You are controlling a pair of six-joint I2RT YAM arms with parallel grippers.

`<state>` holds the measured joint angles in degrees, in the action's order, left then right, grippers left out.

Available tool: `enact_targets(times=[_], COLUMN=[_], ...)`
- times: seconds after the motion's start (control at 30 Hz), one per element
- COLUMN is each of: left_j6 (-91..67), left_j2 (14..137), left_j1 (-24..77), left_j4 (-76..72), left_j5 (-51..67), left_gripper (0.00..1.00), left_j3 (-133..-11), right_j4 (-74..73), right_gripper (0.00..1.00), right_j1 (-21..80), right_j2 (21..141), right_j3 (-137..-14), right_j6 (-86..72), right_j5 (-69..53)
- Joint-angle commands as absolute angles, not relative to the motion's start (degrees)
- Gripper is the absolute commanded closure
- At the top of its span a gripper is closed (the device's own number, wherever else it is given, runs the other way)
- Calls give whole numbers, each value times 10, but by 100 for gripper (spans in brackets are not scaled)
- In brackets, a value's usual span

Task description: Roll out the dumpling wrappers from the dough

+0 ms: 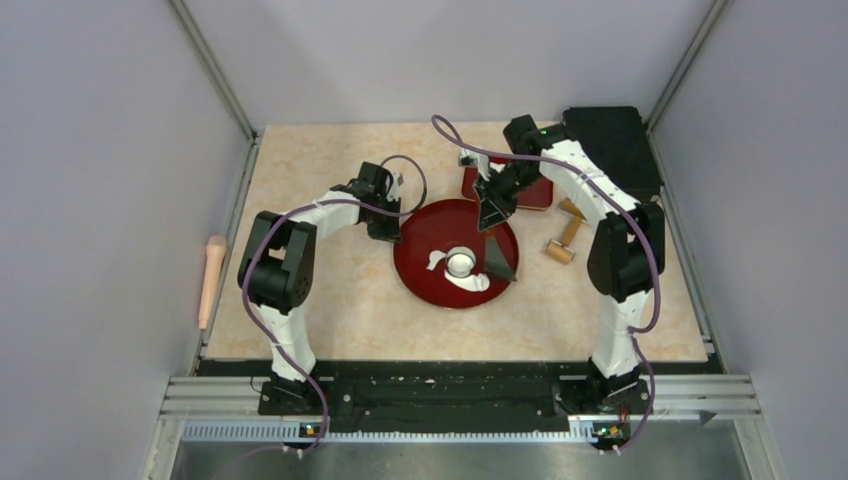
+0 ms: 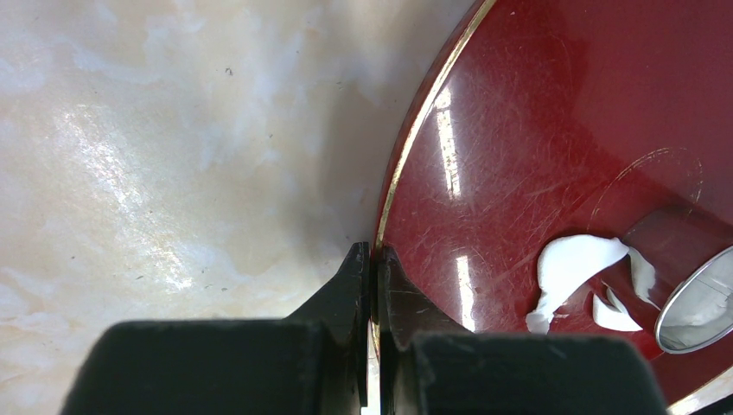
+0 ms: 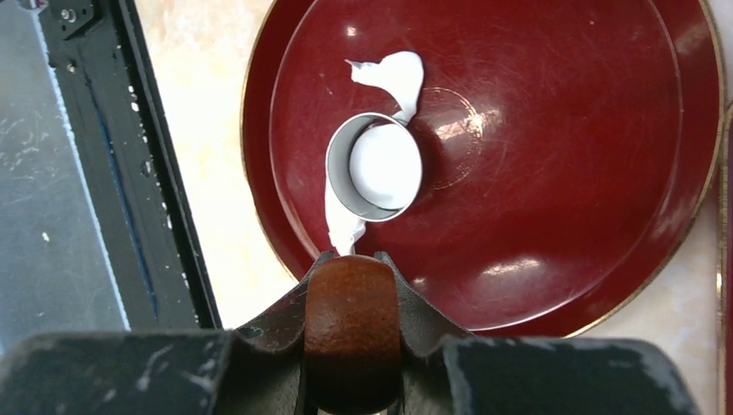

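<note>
- Red tray (image 1: 410, 272), seen from above, carries ragged dough (image 1: 437, 260). The left gripper (image 1: 385, 228) meets its left rim, and the right gripper (image 1: 493, 220) hangs over its far edge.
- Left wrist: the fingers are pinched together on the tray's gold rim. The dough lies off to the right, apart from them.
- Right wrist: the fingers are clamped on a brown wooden piece (image 3: 352, 333). Just ahead, a metal ring (image 3: 333, 169) encloses a round wrapper (image 3: 385, 166), with dough trailing on either side.

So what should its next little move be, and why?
Probably lower the right claw, shut on a brown wooden piece, toward the metal ring: a round wrapper sits inside it, ragged dough around, and the left claw grips the red plate by its rim.
</note>
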<state>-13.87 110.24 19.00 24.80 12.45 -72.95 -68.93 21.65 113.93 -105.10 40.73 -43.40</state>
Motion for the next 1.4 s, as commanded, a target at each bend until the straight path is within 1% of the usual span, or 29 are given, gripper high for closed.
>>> enact_targets(times=[0.0,0.33,0.83,0.93,1.1,1.23,1.37], left_j6=[-147,-149,-152,-151,-149,-150,-150], left_j2=[1103,1101,1100,1099,1097,1099,1097], left_j1=[185,185,185,184,184,185,185], left_j4=[283,281,278,279,279,279,279], left_j5=[97,100,100,100,101,102,102], left_gripper=[100,100,100,100,100,100,100], left_j3=[-707,-706,-703,-701,-701,-703,-703], right_j4=[-713,-610,-540,-546,-600,-612,-570], right_gripper=[100,100,100,100,100,100,100], right_j1=[222,231,272,278,277,277,277], right_j2=[1144,1091,1067,1056,1039,1022,1006], right_j3=[-1049,-972,-984,-1005,-1027,-992,-939], right_j6=[403,325,252,257,307,329,324], right_j5=[-484,-492,-522,-495,-402,-356,-319])
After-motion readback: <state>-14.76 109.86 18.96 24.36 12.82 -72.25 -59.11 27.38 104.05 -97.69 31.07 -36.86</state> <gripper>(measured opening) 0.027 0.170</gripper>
